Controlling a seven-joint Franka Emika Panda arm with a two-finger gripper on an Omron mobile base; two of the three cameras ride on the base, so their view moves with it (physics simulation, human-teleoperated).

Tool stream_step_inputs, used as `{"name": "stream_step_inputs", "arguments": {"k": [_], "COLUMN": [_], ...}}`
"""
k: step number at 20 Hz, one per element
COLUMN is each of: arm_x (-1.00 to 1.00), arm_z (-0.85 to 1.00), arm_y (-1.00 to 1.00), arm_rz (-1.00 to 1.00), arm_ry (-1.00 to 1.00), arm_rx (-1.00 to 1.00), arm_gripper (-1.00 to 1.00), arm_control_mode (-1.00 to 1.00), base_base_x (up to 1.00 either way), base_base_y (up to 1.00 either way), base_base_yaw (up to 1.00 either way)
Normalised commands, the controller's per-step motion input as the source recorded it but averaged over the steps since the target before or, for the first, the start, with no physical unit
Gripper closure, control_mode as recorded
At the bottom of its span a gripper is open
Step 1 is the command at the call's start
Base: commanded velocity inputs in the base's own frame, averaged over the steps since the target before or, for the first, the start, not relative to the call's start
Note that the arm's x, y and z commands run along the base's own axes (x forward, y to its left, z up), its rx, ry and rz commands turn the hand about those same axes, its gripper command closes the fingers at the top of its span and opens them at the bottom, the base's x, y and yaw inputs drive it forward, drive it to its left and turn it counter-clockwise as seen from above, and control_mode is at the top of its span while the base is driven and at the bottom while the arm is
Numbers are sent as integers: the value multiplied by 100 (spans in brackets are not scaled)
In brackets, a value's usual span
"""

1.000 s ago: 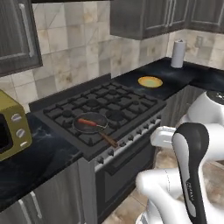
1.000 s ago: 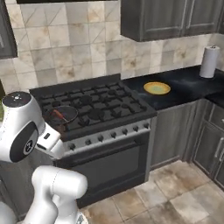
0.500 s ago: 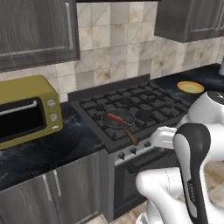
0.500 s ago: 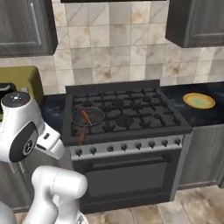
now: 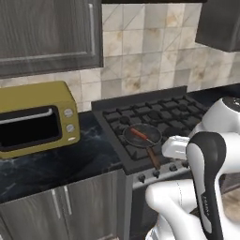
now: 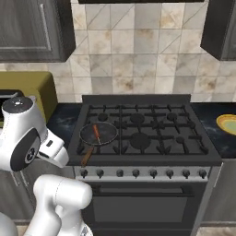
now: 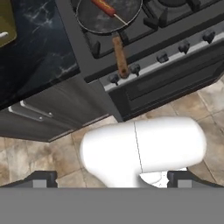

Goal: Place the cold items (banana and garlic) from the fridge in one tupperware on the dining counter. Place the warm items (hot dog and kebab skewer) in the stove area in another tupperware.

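A dark frying pan (image 6: 98,133) with a brown handle (image 7: 119,54) sits on the front left burner of the black stove (image 6: 152,138). In the pan lies a reddish sausage-like piece with a thin pale stick (image 7: 107,8); I cannot tell whether it is the hot dog or the kebab skewer. The same pan (image 5: 142,137) sits just ahead of my arm in the left base view. My gripper (image 7: 114,181) hangs low in front of the stove, looking down at the floor and oven front. Its fingertips (image 7: 41,179) stand wide apart with nothing between them.
A yellow toaster oven (image 5: 35,117) stands on the dark counter (image 5: 56,164) left of the stove. A yellow plate (image 6: 228,123) rests on the counter to the right. Grey cabinets (image 5: 47,33) hang overhead. The oven door (image 6: 143,207) and tiled floor (image 7: 39,162) lie below.
The base has moved, so the whole scene has slid right in both base views. The toaster oven has come further into view. The arm keeps its pose.
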Motion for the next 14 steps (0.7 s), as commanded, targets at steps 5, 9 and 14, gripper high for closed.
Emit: {"name": "stream_step_inputs", "arguments": {"k": [5, 9, 14], "arm_x": [0, 0, 0], "arm_z": [0, 0, 0], "arm_y": [0, 0, 0], "arm_rz": [0, 0, 0], "arm_ry": [0, 0, 0], "arm_rx": [0, 0, 0], "arm_gripper": [-100, -100, -100], "arm_control_mode": [100, 100, 100], "base_base_x": [44, 44, 34], "base_base_y": [-33, -33, -39], "base_base_yaw": [27, 28, 25]}}
